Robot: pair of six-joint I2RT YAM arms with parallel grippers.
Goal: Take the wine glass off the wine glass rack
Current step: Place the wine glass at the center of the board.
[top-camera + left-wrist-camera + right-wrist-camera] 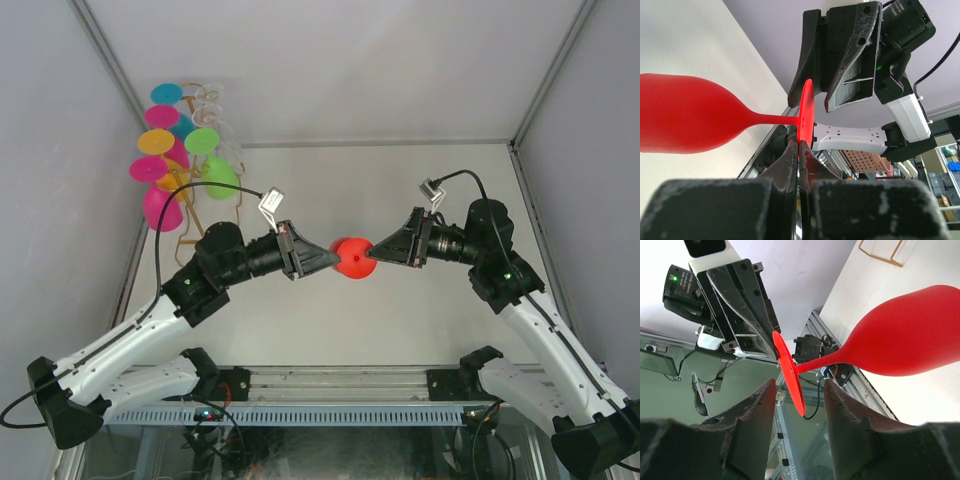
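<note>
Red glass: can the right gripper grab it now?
Probably yes. The right gripper is open, with the red glass foot between its fingers and nothing blocking. The left gripper pinches the foot's other edge, out of the way.

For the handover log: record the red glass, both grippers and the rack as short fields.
red wine glass: off the rack, held upside down between the arms
left gripper: shut on the rim of its foot
right gripper: jaws apart on either side of the foot, not touching
wine glass rack: far left, coloured glasses hanging on it
</note>
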